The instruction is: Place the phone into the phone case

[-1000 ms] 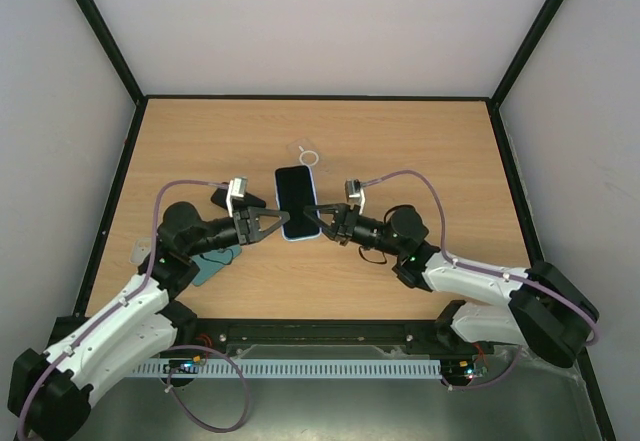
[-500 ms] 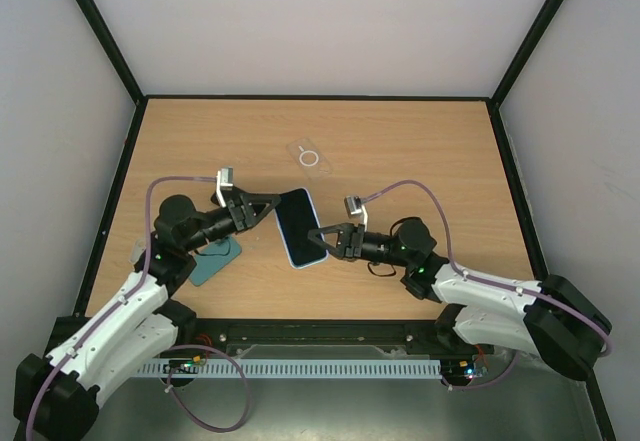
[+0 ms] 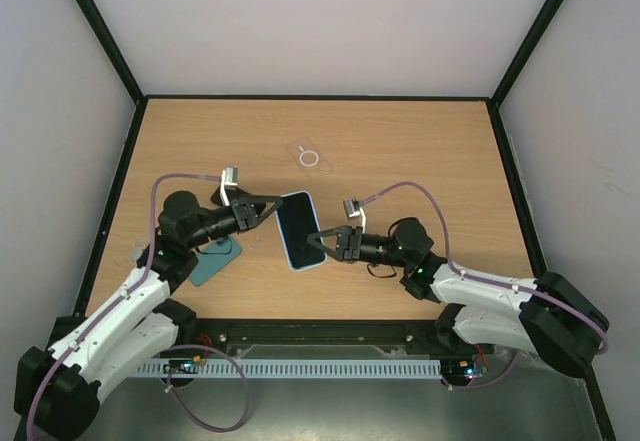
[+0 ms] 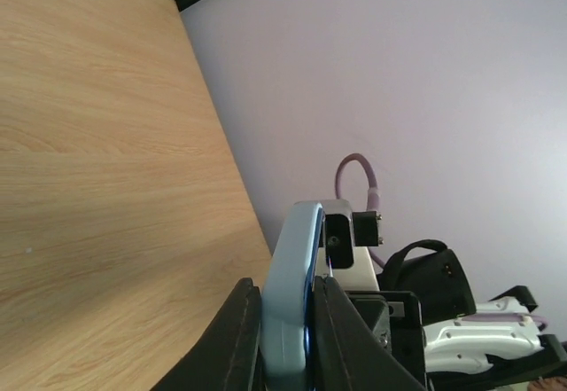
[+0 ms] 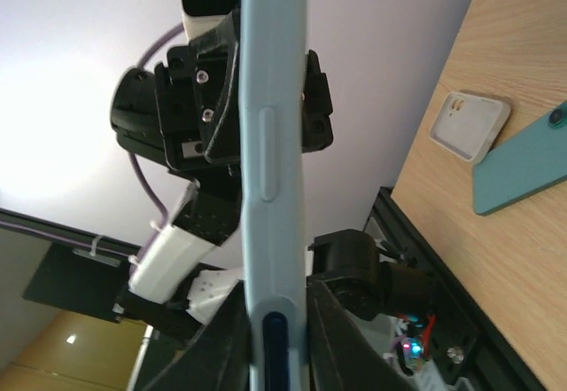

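The phone point(image 3: 300, 229), light blue at the rim with a black screen, hangs above the table between both arms. My left gripper point(image 3: 272, 211) is shut on its upper left edge, and the left wrist view shows the blue rim point(image 4: 288, 267) pinched between the black fingers point(image 4: 237, 338). My right gripper point(image 3: 318, 238) is shut on the lower right edge; in the right wrist view the phone point(image 5: 270, 143) stands edge-on between the jaws. The clear phone case point(image 3: 311, 155) with a ring mark lies flat farther back, apart from both grippers.
A teal phone point(image 3: 215, 259) lies under the left arm, also in the right wrist view point(image 5: 523, 165). A small pale case point(image 5: 468, 125) sits beside it near the table's left edge point(image 3: 122, 201). Black frame rails border the table.
The left gripper, open beside the phone's corner half a second ago, has closed on its edge. Over the second the phone came nearer and turned. The right gripper kept its hold.
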`<act>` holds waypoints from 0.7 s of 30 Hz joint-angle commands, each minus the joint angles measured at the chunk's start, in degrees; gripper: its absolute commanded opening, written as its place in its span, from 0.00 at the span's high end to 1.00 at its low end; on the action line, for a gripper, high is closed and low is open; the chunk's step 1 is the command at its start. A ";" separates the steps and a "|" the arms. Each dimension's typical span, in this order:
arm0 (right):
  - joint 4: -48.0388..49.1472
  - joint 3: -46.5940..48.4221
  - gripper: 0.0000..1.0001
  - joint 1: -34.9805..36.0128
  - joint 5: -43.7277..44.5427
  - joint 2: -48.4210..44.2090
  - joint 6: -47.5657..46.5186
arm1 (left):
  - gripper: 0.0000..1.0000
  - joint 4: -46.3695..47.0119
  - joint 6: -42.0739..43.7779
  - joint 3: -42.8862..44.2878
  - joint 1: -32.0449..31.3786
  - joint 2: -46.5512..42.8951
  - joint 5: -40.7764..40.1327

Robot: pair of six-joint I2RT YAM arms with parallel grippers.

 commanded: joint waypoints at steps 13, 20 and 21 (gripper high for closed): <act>3.12 -0.04 0.93 0.45 5.31 -1.84 -0.17 | 0.62 -5.74 2.73 3.69 0.47 2.48 4.59; 2.52 0.38 0.93 0.38 8.10 -1.89 -0.61 | 0.67 -1.21 0.35 0.58 0.47 3.28 6.56; 2.52 0.63 0.93 0.40 8.12 -1.57 -0.62 | 0.73 -0.91 0.44 0.45 0.47 3.91 6.68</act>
